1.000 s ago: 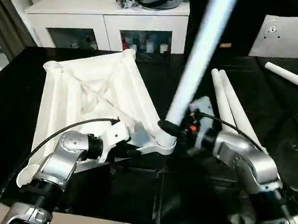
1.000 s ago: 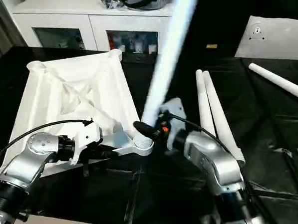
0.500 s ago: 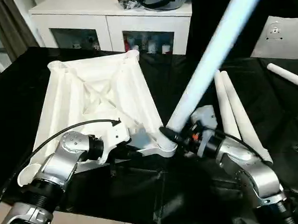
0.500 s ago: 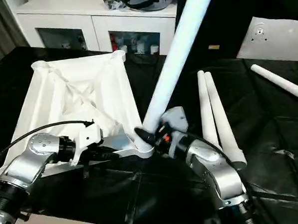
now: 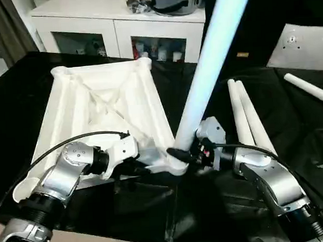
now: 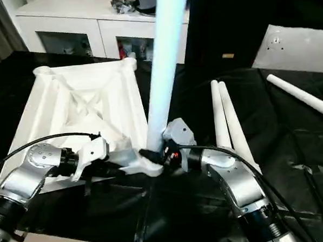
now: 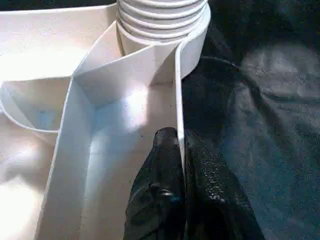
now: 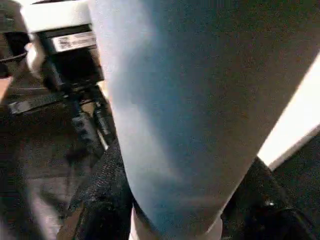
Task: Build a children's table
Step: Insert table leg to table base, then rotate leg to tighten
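Note:
The white tabletop [image 5: 101, 102] lies underside up on the black-covered table, ribs showing. My left gripper [image 7: 180, 140] is shut on its thin rim wall, close to the near right corner socket [image 5: 174, 165]. A long white leg [image 5: 207, 64] stands with its ribbed foot in that socket and rises steeply, leaning slightly to the right. My right gripper [image 5: 182, 154] is shut on the leg just above the socket, with black fingers [image 8: 95, 200] on either side of the tube [image 8: 170, 100]. Two more legs [image 5: 248, 114] lie side by side to the right.
Another leg [image 5: 309, 89] lies at the far right, below a small white panel [image 5: 303, 40] with holes. A white cabinet [image 5: 118, 20] with glass doors stands behind the table. The table's near edge runs just under my forearms.
The leg in my right gripper has swung from a strong rightward lean to nearly upright in the socket. My left gripper has kept its grip on the rim. The camera has shifted slightly.

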